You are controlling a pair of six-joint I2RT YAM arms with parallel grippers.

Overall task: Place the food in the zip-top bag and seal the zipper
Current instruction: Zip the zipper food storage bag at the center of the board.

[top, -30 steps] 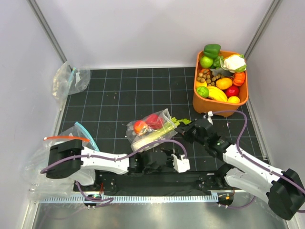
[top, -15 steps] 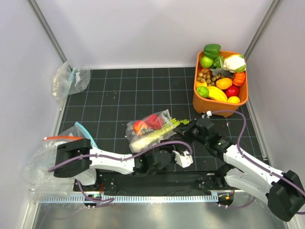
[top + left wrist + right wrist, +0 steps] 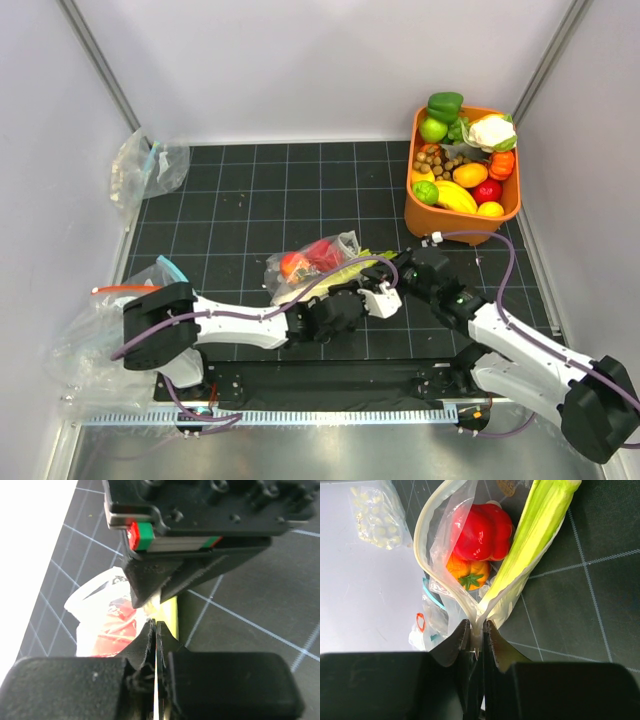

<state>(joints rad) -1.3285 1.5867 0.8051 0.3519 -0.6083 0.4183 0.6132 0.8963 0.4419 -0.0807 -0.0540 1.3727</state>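
Note:
The zip-top bag (image 3: 318, 260) lies mid-table with a red pepper (image 3: 482, 532), a small orange-red tomato (image 3: 468, 572) and the celery (image 3: 535, 535) inside. The celery's leafy end (image 3: 378, 256) is at the bag's mouth. My right gripper (image 3: 477, 627) is shut on the end of the pale zipper (image 3: 437, 575), where both strips meet. Right beside it, my left gripper (image 3: 156, 626) is shut, with a thin pale sliver of the bag's edge between its fingers. The celery (image 3: 169, 614) and bag (image 3: 100, 625) lie just beyond its tips. Seen from the top, the left gripper (image 3: 385, 288) and right gripper (image 3: 400, 272) almost touch.
An orange bin (image 3: 462, 218) of toy produce stands at the back right. Spare clear bags (image 3: 120, 310) lie at the back left (image 3: 150, 165) and by the left arm's base. Grey walls close in on both sides.
My left gripper has moved a short way to the bag's mouth beside the right gripper. The right gripper has kept its hold.

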